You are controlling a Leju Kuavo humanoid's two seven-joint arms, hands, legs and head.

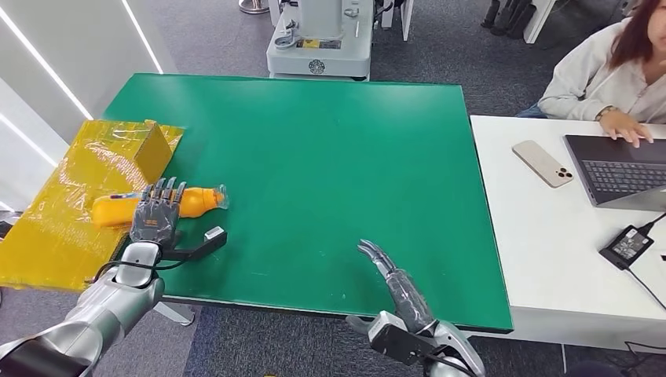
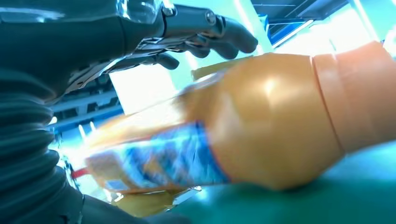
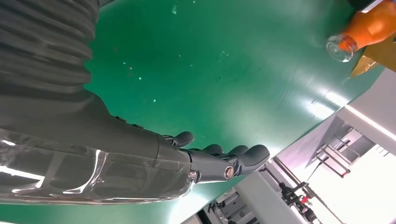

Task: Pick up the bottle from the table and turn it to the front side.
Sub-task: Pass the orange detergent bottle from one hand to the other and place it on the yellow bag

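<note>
Orange plastic bottle [image 1: 192, 202] lying sideways, left of frame on green table [image 1: 330, 173]; left hand [image 1: 155, 214] spread over it, grasp unclear; right hand [image 1: 386, 267] spread, empty, lower centre.

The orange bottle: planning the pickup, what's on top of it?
The left robot hand lies over the orange bottle, fingers spread. Contact underneath is hidden.
</note>
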